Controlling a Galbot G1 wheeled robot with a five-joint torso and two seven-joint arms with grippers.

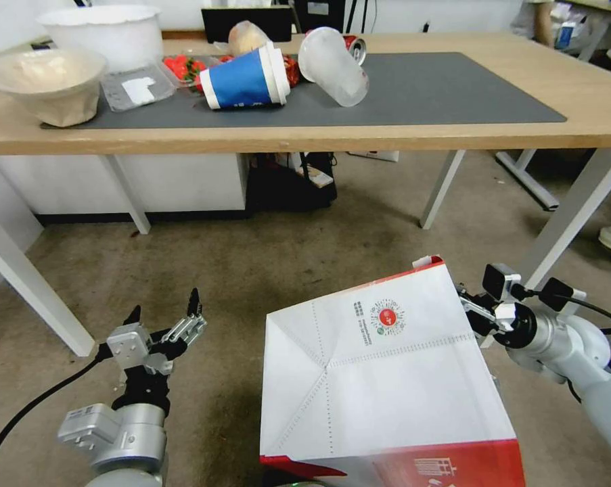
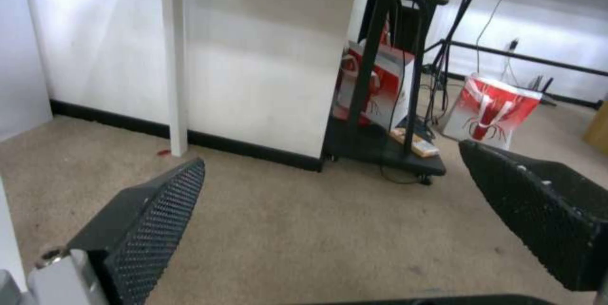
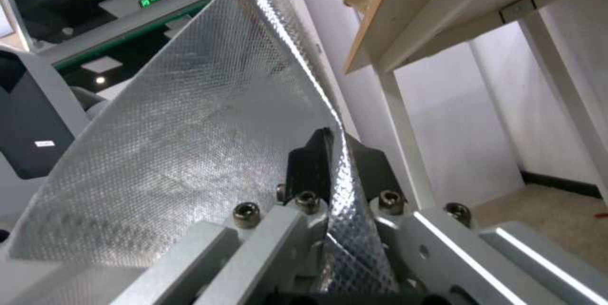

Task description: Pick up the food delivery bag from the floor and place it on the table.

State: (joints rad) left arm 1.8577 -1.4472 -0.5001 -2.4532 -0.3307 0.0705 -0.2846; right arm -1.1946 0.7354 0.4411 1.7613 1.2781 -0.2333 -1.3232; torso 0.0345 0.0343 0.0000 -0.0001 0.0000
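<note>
1. head view: the food delivery bag [image 1: 386,379] hangs tipped in front of the robot, its white folded bottom panel with the round red logo turned up toward the camera, a red side at the lower edge. whether any part of it touches the floor [image 1: 251,270] cannot be told from here. the right gripper [image 1: 478,314] is at the bag's far right edge, its tips hidden behind the paper. the left gripper [image 1: 163,318] hovers over the carpet to the left of the bag, apart from it, fingers spread and holding nothing. the table [image 1: 454,132] stands just ahead, its dark grey mat [image 1: 440,88] bare on the right half; a tipped blue paper cup [image 1: 244,78], a clear plastic cup [image 1: 332,64] and bowls [image 1: 44,81] crowd the left half.

2. left wrist view: the left gripper's two ribbed pads [image 2: 152,219] stand wide apart with bare carpet between them. other red and white bags [image 2: 491,108] sit well off by a dark stand.

3. right wrist view: the right gripper [image 3: 336,162] is clamped on the bag's wall near its rim, silver foil lining [image 3: 190,129] pinched between the black fingertips and rising in a creased sheet.

4. handling, as a judgement: the bag looks light but bulky, and the paper wall is thin and floppy, so a one-edge pinch lets it swing and may tear or slip. the strap handles or a second hold on the opposite rim would be steadier.
</note>
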